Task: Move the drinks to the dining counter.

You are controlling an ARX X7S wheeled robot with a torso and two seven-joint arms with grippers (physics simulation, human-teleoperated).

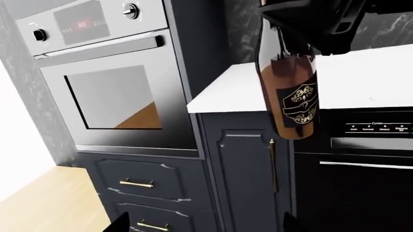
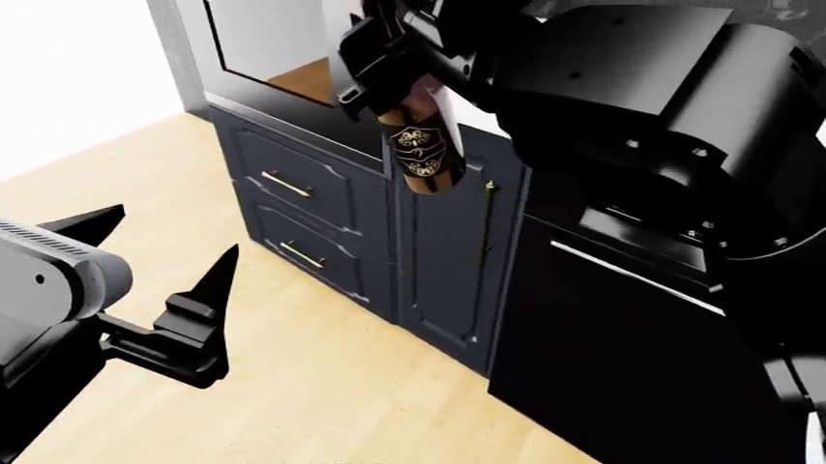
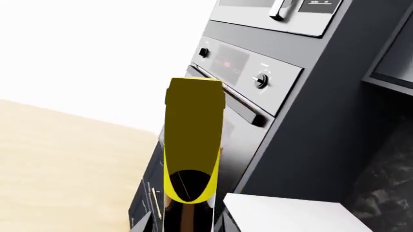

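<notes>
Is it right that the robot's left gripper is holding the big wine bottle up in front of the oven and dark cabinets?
Not quite. The right gripper holds the wine bottle, as the head view shows. The left gripper hangs open and empty over the wooden floor. The rest is right: the bottle is up in front of the oven and dark cabinets.

Wine bottle (image 2: 424, 155) neck behind end effector (image 2: 387, 72)

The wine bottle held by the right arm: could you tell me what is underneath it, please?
The wine bottle hangs off any surface. Beneath it are dark cabinet doors and wood floor. Its neck is hidden by the right gripper.
</notes>
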